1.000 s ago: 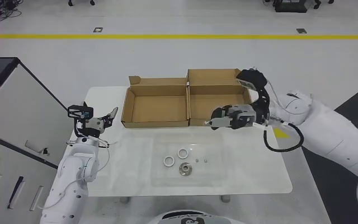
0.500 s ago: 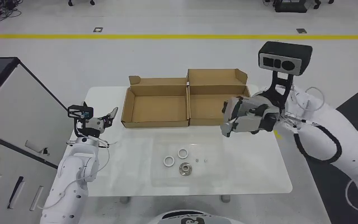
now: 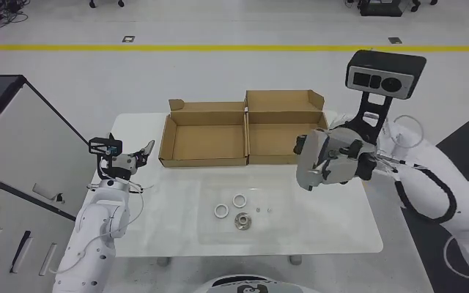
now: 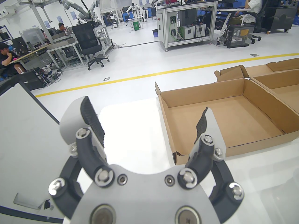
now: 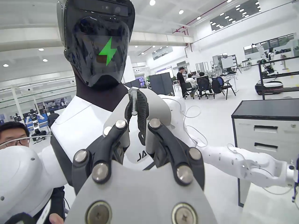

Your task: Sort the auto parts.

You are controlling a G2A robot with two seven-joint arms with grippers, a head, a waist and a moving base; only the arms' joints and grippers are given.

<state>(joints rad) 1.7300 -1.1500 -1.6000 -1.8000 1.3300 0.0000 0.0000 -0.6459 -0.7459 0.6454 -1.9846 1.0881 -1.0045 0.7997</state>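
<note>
Pinching a bolt (image 5: 133, 103), the right gripper's (image 5: 136, 97) fingers (image 5: 143, 108) nearly meet.

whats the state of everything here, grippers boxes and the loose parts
left gripper: open, empty
right gripper: shut on a threaded metal bolt, held above the table
left brown cardboard box: flaps open, empty
right brown cardboard box: flaps open, visible floor bare
two white rings: lying flat on the white table, apart
round metal flanged part: lying on the table, unsorted
</note>
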